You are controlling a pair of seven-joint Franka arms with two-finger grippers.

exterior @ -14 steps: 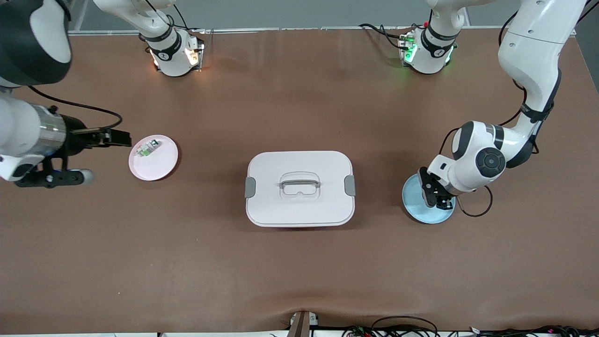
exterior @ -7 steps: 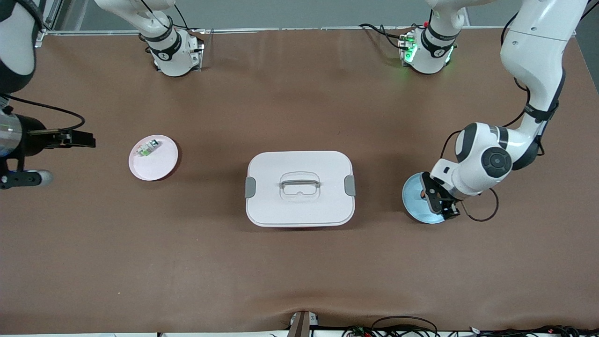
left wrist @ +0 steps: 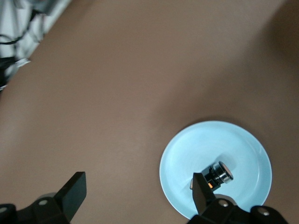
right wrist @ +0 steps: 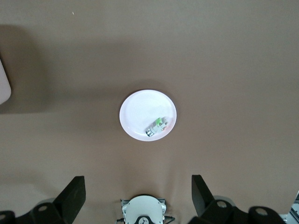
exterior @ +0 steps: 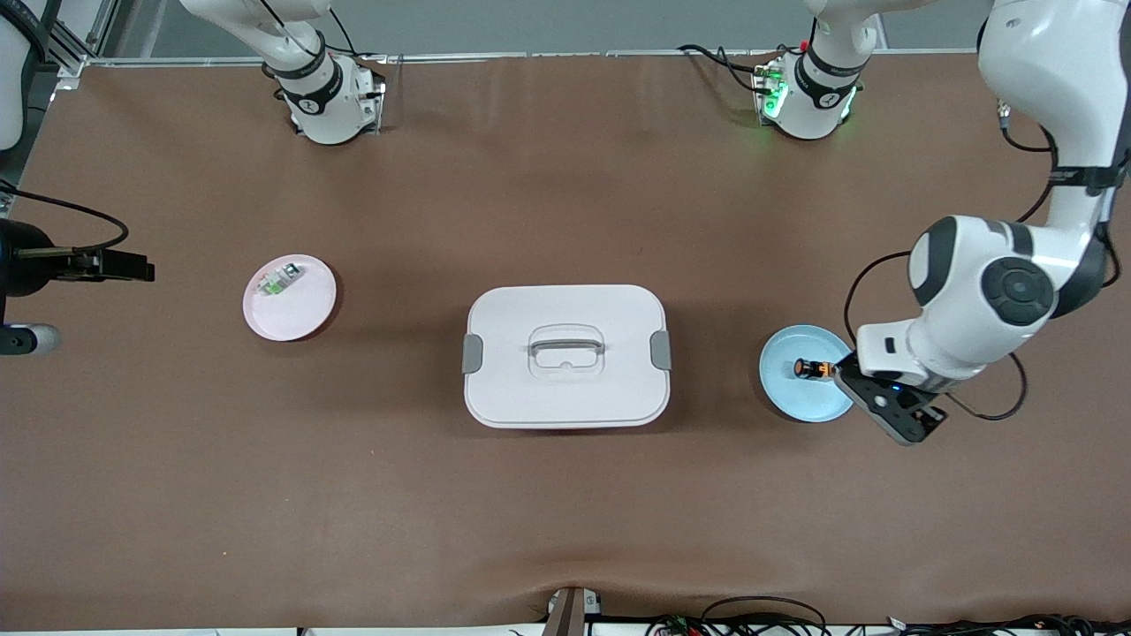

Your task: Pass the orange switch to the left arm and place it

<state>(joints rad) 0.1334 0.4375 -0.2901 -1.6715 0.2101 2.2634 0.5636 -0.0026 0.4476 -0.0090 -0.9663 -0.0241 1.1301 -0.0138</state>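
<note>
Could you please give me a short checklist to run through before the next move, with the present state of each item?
1. Orange switch lying on the blue plate: ok.
2. Left claw open and holding nothing, over the table at the plate's edge: ok.
3. Right claw open and holding nothing, high over the right arm's end of the table: ok.
4. Box lid on, midway between the plates, untouched by either arm: ok.
5. Pink plate holds only the green-and-white component: ok.
6. Switch fully let go: ok; the wrist view shows it on the plate, partly hidden by one finger.

White arms (exterior: pixel 1043 53), blk joints, blk cables
</note>
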